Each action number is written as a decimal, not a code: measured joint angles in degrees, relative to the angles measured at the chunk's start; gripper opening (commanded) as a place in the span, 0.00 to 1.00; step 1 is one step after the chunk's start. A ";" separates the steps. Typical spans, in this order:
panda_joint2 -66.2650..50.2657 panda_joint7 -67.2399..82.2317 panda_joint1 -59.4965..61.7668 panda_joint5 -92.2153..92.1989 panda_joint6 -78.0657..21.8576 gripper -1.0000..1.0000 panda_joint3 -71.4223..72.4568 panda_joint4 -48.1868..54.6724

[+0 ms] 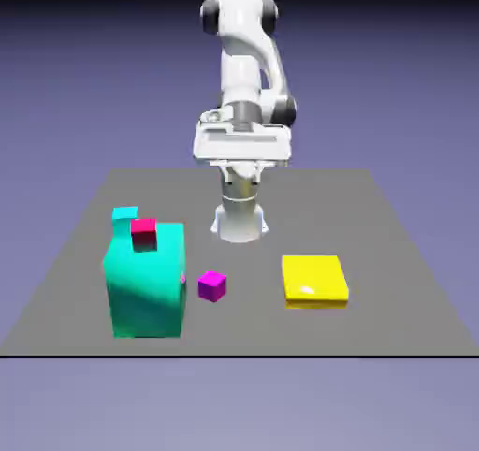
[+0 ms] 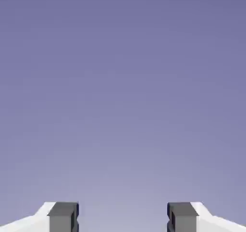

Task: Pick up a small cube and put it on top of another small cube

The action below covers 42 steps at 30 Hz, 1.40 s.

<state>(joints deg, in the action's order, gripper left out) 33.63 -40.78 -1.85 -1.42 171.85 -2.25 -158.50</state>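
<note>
Hanging folded above its base in the upper middle of the exterior view, the gripper (image 2: 123, 216) stands released, its grey fingertips (image 2: 63, 215) well apart with only backdrop between them, holding nothing. The magenta cube (image 1: 212, 285) sits on the grey table (image 1: 393, 253) in the lower middle of that frame, below and slightly left of the hand and well apart from it. A red cube (image 1: 144, 233) rests on top of the large teal block (image 1: 145, 285) at lower left. Both are small, with no long axis. The yellow slab (image 1: 315, 281) lies lower right.
</note>
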 measured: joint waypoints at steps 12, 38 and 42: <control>-22.23 -2.47 18.18 -11.92 -29.70 0.50 -8.64 20.16; -65.55 -13.31 52.42 -25.96 -59.72 0.00 -9.20 36.13; -59.20 -19.08 49.54 -24.24 -65.70 0.00 -13.13 38.37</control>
<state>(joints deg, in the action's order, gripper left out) -25.56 -59.86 47.69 -25.66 106.15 -15.38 -120.13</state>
